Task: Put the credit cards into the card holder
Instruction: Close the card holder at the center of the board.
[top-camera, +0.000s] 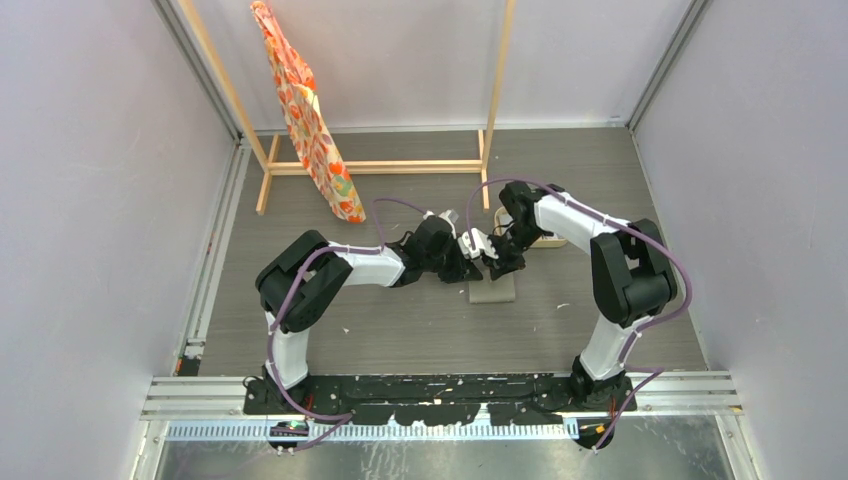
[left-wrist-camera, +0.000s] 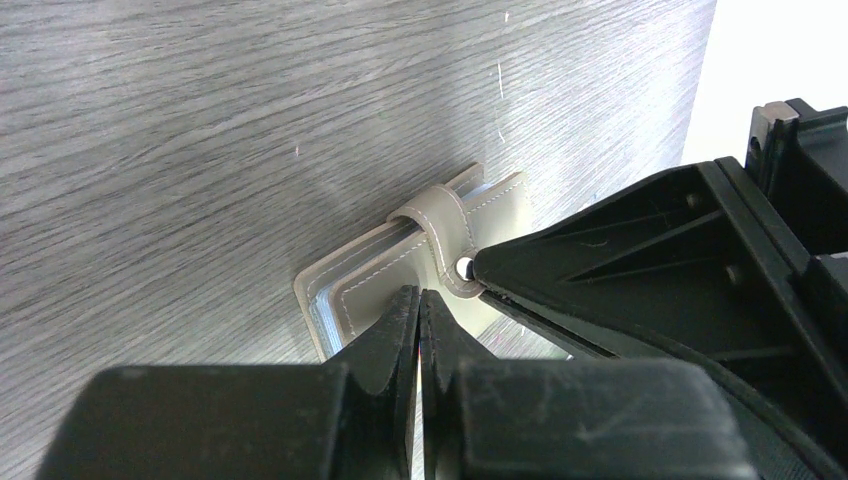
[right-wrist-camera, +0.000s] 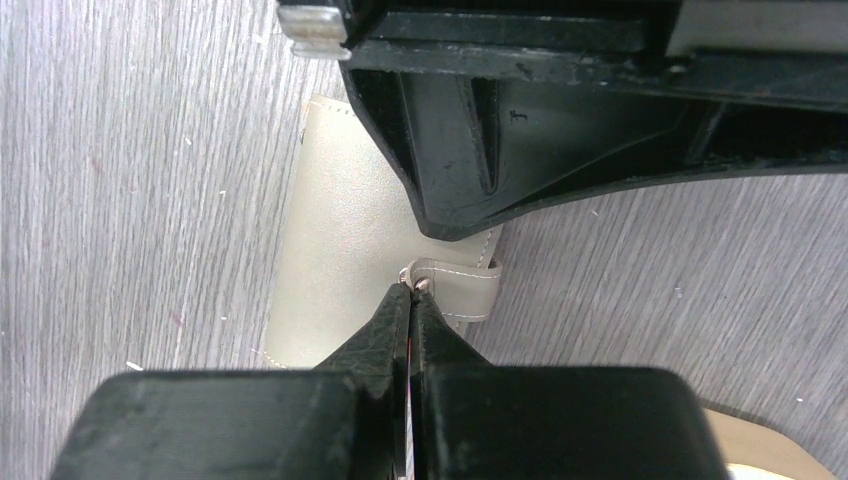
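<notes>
The grey card holder (top-camera: 493, 290) lies flat on the table, closed, with its strap (left-wrist-camera: 440, 215) looped over one edge. Pale blue layers show along its side (left-wrist-camera: 322, 315). My left gripper (left-wrist-camera: 420, 295) is shut, and its tips sit on the holder's face. My right gripper (right-wrist-camera: 412, 288) is shut, and its tips touch the strap end at the stud (right-wrist-camera: 424, 284). I cannot tell whether it pinches the strap. In the top view both grippers meet over the holder, left (top-camera: 476, 270) and right (top-camera: 498, 270). No credit cards are in view.
An oval beige tray (top-camera: 548, 240) sits just behind the right gripper, mostly hidden; its rim shows in the right wrist view (right-wrist-camera: 760, 445). A wooden rack (top-camera: 380, 166) with an orange patterned cloth (top-camera: 310, 120) stands at the back. Walls close in both sides.
</notes>
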